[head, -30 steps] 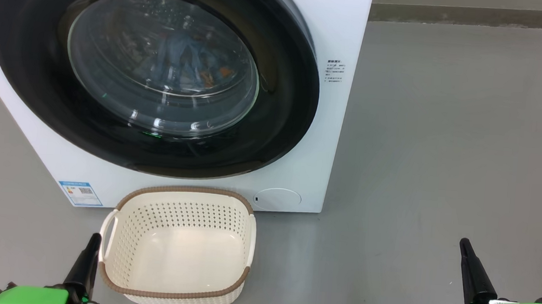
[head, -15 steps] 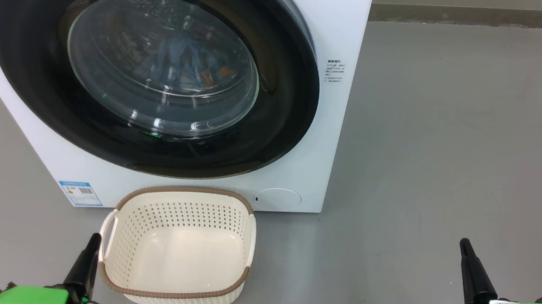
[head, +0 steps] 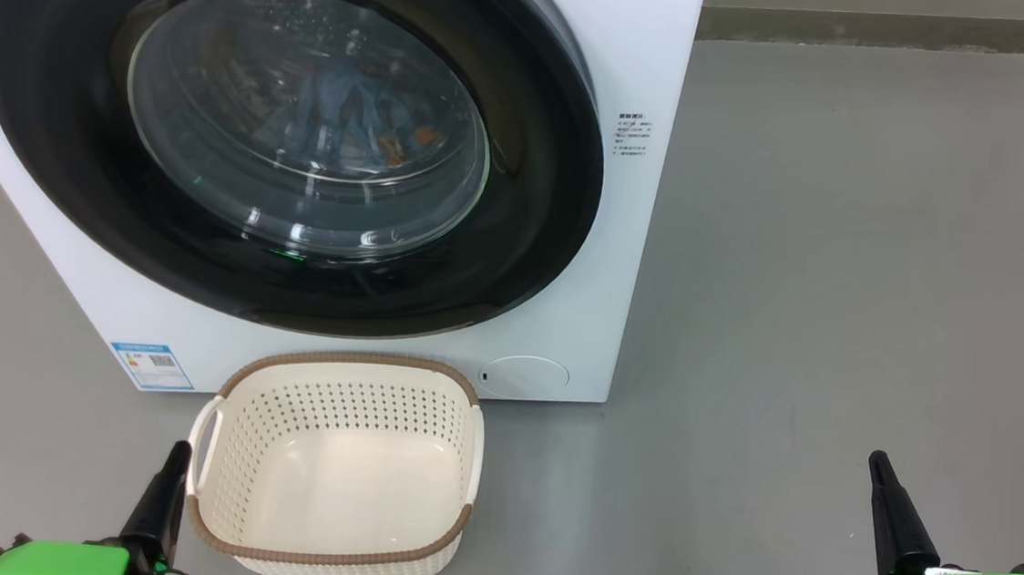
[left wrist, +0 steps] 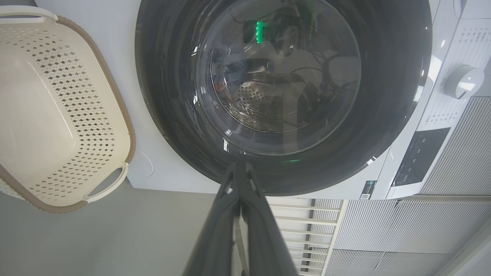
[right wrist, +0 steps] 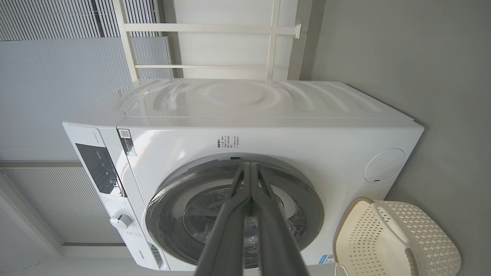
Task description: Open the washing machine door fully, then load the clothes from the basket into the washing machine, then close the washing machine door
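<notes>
The white washing machine (head: 627, 50) (right wrist: 307, 130) fills the upper left of the head view. Its door (head: 76, 134) (left wrist: 383, 96) (right wrist: 310, 199), a black ring around bulging glass, lies flush against the front. Blue clothes (head: 352, 119) with an orange patch show through the glass inside the drum. The cream basket (head: 326, 556) (left wrist: 115, 99) (right wrist: 433, 237) stands on the floor before the machine with nothing in it. My left gripper (head: 181, 449) (left wrist: 239, 165) is shut beside the basket's left handle, holding nothing. My right gripper (head: 875, 458) (right wrist: 250, 165) is shut over the floor at the lower right, holding nothing.
Grey floor (head: 843, 259) stretches to the right of the machine up to a wall base (head: 907, 31). A blue label (head: 151, 366) and a round cap (head: 523, 375) sit low on the machine's front. A control panel with a dial (left wrist: 464, 78) and a white rail frame (right wrist: 215, 27) show in the wrist views.
</notes>
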Controlling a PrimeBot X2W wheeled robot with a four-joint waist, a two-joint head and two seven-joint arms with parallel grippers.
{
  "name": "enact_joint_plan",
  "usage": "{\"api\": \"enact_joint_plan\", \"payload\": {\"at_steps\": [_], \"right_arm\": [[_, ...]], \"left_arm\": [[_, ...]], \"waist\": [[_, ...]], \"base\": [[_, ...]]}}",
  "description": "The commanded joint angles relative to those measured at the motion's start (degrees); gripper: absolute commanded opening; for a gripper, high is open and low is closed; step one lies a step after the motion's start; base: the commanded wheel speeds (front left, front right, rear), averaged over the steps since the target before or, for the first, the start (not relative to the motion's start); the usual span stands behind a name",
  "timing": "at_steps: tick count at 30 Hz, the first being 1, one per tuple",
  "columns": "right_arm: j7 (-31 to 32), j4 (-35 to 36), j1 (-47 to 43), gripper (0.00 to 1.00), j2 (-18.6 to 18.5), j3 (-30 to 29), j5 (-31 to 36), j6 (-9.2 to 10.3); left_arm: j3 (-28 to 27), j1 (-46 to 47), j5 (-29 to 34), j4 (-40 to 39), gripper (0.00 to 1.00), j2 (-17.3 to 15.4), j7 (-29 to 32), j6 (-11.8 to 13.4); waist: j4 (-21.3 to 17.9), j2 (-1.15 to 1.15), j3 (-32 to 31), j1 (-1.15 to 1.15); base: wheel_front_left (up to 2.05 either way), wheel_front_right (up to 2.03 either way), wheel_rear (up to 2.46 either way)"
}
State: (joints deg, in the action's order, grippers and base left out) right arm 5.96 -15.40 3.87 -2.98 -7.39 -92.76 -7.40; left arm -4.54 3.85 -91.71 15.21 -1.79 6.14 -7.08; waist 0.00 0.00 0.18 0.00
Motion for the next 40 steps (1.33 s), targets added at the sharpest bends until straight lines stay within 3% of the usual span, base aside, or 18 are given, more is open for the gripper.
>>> {"api": "enact_joint_plan", "payload": {"at_steps": [1, 40], "right_arm": [[0.27, 1.39, 2.28, 0.00, -0.16, 1.19, 0.34, -0.09], [0.41, 1.38, 2.30, 0.00, -0.04, 1.02, 0.48, -0.09]], "left_arm": [[-1.96, 2.34, -0.47, -1.16, 0.00, -1.09, 0.34, -0.41], [-1.96, 2.33, -0.47, -1.17, 0.00, -1.09, 0.34, -0.41]], "waist": [[0.00, 0.00, 0.00, 0.00], [0.00, 0.00, 0.00, 0.00]], "base": [[0.00, 0.00, 0.00], [0.00, 0.00, 0.00]]}}
